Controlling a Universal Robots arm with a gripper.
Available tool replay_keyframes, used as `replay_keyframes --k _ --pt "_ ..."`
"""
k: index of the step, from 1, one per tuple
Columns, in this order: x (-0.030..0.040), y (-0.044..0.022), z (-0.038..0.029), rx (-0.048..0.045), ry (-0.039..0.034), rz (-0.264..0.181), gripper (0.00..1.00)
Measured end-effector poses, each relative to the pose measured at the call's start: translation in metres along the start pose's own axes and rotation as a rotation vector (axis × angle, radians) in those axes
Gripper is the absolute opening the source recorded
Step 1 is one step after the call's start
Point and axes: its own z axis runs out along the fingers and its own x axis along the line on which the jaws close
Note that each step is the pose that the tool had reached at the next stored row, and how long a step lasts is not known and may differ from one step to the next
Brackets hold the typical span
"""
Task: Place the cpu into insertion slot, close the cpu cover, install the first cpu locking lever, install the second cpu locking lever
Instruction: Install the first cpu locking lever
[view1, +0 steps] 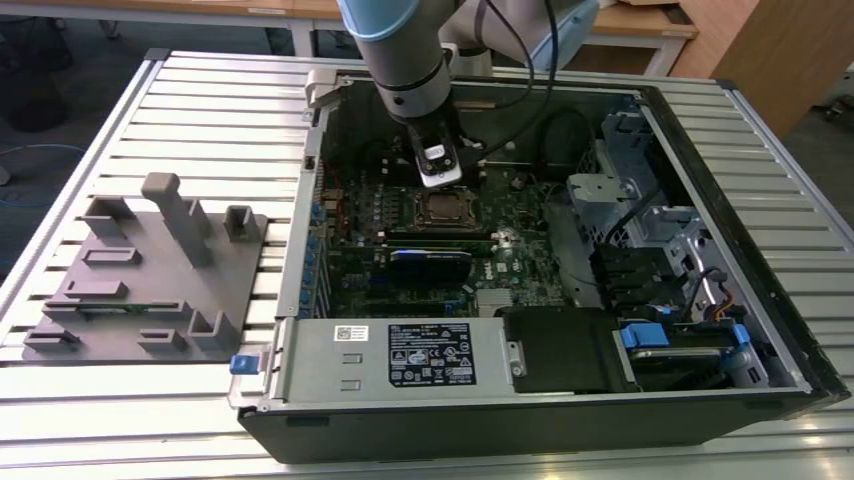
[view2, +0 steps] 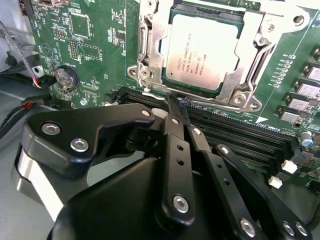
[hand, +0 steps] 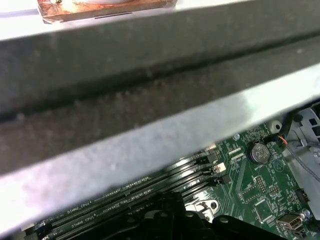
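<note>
- Clenched jaws, nothing seen between, tips at the cpu cover (view2: 252, 55) edge, beside the seated cpu (view2: 200, 47).
- Risk of slipping off the locking lever (view2: 220, 105) and scraping the green board (view2: 90, 55).

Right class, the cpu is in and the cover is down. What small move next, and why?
Probably press the gripper onto the lever wire along the cover edge: the cpu is seated, the cover lies flat over it, and the shut tips are right at that wire.
</note>
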Motion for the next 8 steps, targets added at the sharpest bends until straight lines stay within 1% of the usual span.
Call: replay_keyframes --k 4,8 --pt "0.0 0.0 -0.0001 0.0007 -0.0002 0.0 0.1" --pt "-0.0012 0.0015 -0.0049 0.0004 -0.0003 0.0 0.1"
